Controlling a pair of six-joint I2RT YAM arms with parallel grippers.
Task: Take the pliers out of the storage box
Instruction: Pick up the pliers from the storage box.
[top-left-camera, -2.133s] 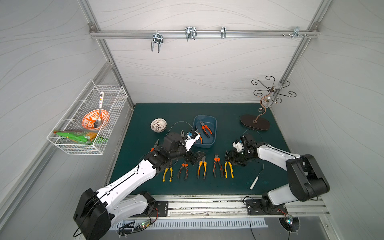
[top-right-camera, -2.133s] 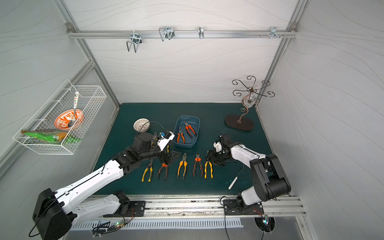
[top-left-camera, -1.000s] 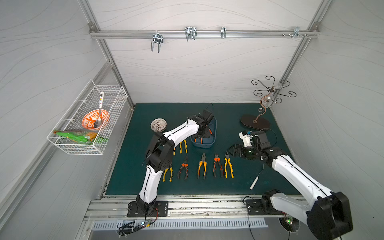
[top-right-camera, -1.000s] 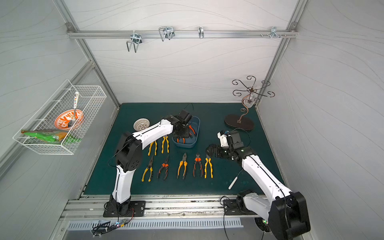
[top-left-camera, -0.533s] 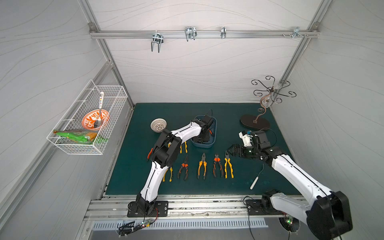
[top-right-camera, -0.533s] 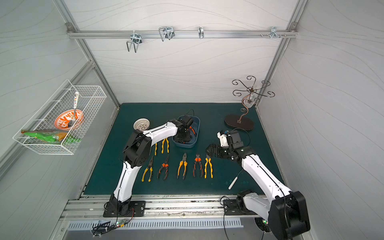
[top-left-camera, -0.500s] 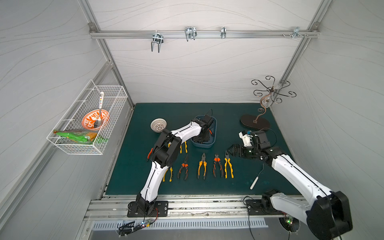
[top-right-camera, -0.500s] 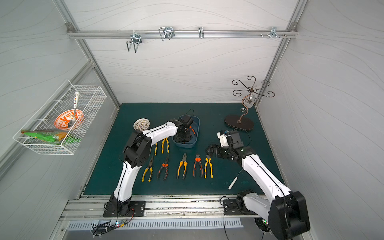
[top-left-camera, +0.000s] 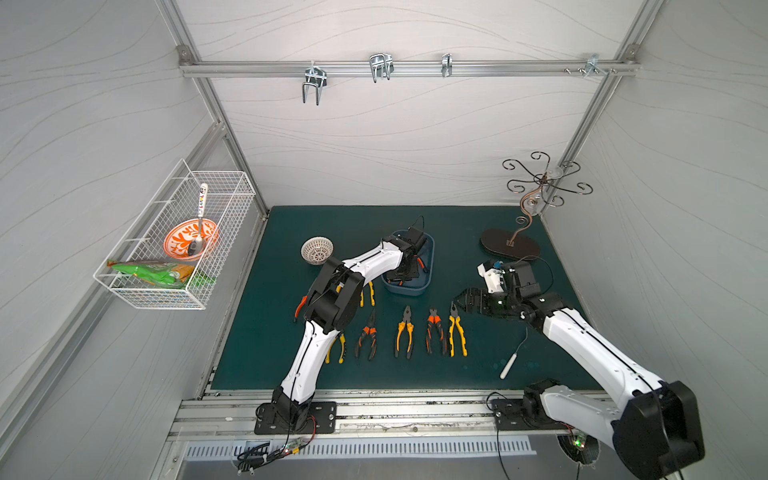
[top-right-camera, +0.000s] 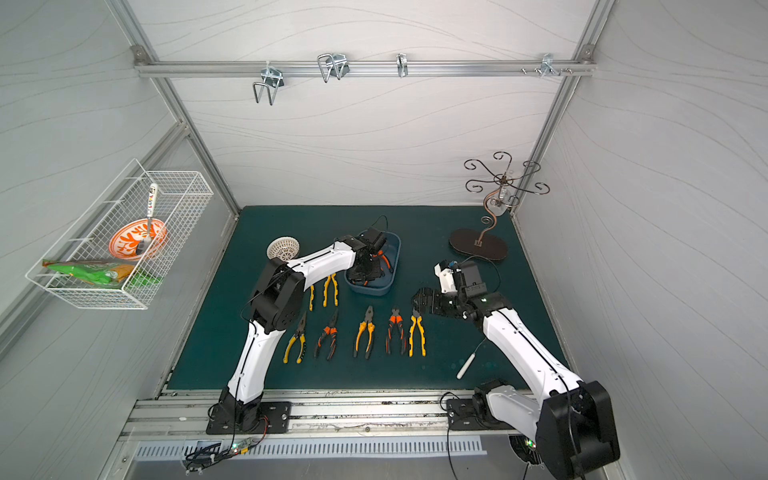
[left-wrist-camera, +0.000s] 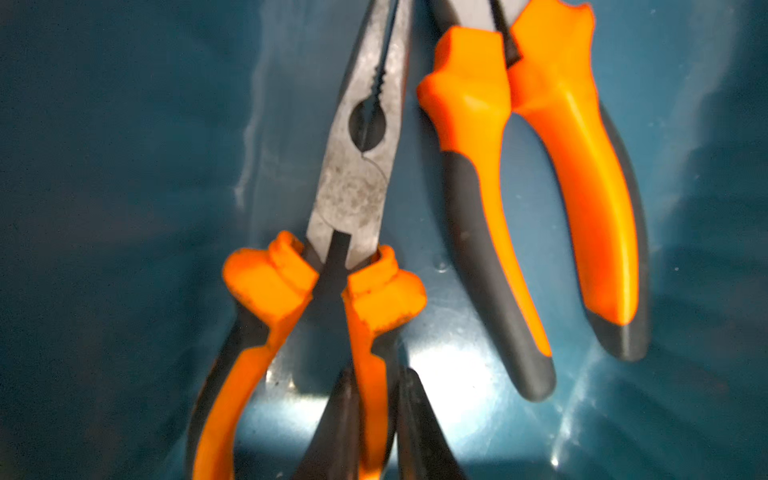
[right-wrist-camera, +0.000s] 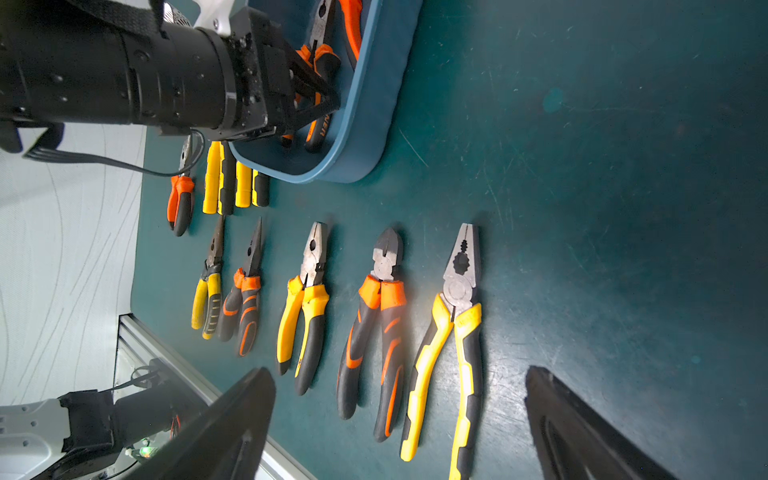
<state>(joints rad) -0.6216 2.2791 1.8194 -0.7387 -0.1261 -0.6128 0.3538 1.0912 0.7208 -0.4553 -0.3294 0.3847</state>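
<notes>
Counting what lies on the bench (top-right-camera: 216, 324), eight pliers (top-right-camera: 365, 332) are already out: five in a near row and three more behind it to the left. Two lie in the storage box (top-left-camera: 430, 266) at the far centre, so the job looks mostly done. Only the left wrist view shows them plainly, with the left end effector (left-wrist-camera: 376, 380) clamped on one handle of the long-nose pliers (left-wrist-camera: 357, 178); in both top views the arm hides this. The right end effector (top-right-camera: 415, 303) hangs spread wide and empty by the row's right end.
</notes>
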